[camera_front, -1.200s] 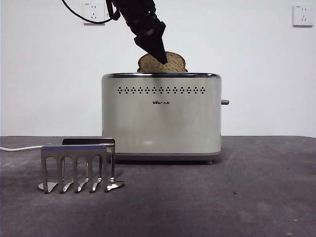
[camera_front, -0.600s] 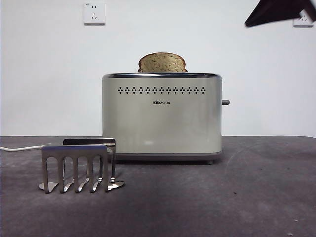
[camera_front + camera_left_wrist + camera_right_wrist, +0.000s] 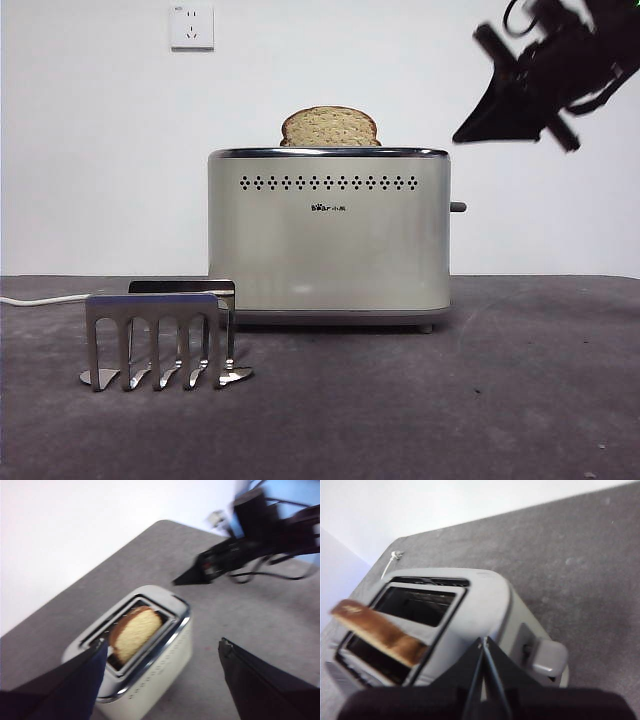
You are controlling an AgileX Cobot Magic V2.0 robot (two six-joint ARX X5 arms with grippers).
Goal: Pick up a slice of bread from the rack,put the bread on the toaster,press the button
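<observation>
Moved: right gripper now reaches farther in at 2 o'clock of the toaster, above the button.
Right jaws: pressed together, empty.
Left gripper: spread, empty, above the toaster.
Bread: standing in one slot; right wrist view shows the other slot empty.
Rack: front view only, empty, 7 o'clock of toaster.

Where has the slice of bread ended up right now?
The slice of bread stands in a slot of the toaster, its domed top poking above the chrome rim. In the front view, the rack stands lower left.
</observation>
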